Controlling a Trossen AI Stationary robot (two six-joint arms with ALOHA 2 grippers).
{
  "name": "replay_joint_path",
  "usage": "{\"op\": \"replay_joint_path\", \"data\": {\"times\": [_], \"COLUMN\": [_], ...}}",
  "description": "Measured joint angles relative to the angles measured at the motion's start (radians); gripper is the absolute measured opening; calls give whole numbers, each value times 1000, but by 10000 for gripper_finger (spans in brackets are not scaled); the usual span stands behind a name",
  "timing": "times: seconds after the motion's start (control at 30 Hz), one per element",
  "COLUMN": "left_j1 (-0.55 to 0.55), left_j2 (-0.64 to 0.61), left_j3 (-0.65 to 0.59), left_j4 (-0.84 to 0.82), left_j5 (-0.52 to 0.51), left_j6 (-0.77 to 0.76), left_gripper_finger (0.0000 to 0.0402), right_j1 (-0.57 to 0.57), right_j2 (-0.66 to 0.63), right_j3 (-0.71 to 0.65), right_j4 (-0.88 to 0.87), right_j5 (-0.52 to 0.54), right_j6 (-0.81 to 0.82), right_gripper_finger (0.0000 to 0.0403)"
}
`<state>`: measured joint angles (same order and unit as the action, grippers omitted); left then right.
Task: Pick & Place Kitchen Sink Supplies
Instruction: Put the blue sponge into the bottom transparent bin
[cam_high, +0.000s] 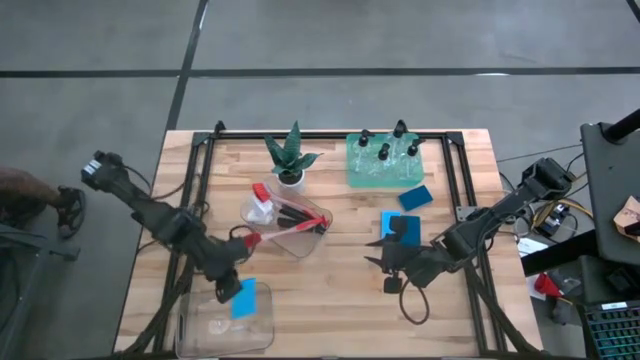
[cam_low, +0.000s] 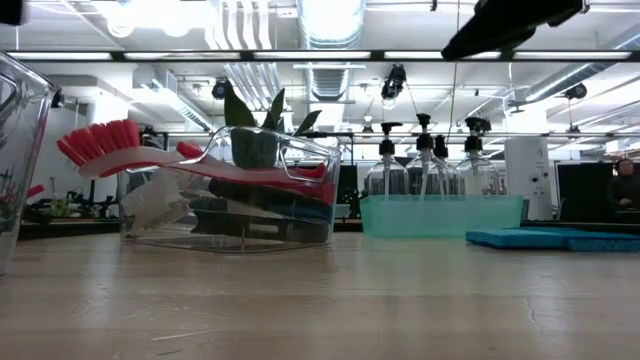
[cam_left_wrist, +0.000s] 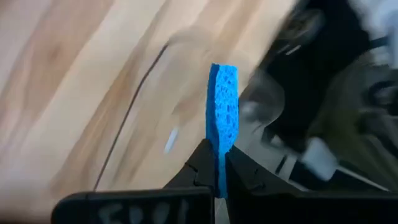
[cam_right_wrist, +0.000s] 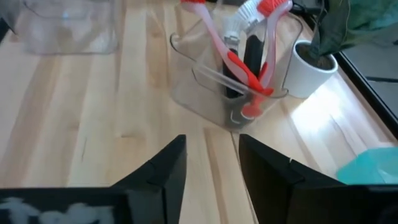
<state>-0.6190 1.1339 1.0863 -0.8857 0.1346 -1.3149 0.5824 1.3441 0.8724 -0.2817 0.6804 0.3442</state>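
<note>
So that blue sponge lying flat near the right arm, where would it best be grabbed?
Probably from straight above, pinching across its short sides. The blue sponge lies flat on the table, so only its thin edges offer the fingers a hold. The right tool sits open just beside it; the left tool is already shut on another sponge, edge-on.

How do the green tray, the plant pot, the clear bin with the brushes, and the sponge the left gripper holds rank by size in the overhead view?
Largest to smallest:
1. clear bin with the brushes
2. green tray, close to the bin, so unsure
3. sponge in the left gripper
4. plant pot
</note>
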Motion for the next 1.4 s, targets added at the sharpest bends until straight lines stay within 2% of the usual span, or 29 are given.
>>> {"op": "replay_joint_path", "data": {"times": [0.17, 0.4, 0.63, 0.8, 0.9, 1.0, 1.13, 1.4], "left_j1": [-66, -71, -72, -71, -70, -71, -71, -70], "left_j2": [83, 201, 245, 235, 211, 176, 113, 18], "left_j3": [-6, -7, -8, -8, -8, -8, -8, -8], "left_j4": [-9, 20, -45, 0, 14, 30, 99, 322], "left_j5": [122, 107, 135, 145, 152, 100, -59, -362], "left_j6": [-117, -139, -140, -147, -157, -170, -132, 136], "left_gripper_finger": [10, 27, 113, 178, 198, 205, 206, 206], "right_j1": [-19, -57, -106, -149, -180, -217, -255, -258], "right_j2": [0, 0, 0, 0, 0, 0, 0, 0], "right_j3": [-23, -38, -92, -128, -159, -195, -253, -320], "right_j4": [1, 2, 2, 2, 9, 12, 22, 30], "right_j5": [1, 2, 2, -1, -5, -43, -104, -286], "right_j6": [5, 4, 4, 4, 4, 17, 48, 46], "right_gripper_finger": [144, 133, 142, 152, 152, 148, 146, 156]}}
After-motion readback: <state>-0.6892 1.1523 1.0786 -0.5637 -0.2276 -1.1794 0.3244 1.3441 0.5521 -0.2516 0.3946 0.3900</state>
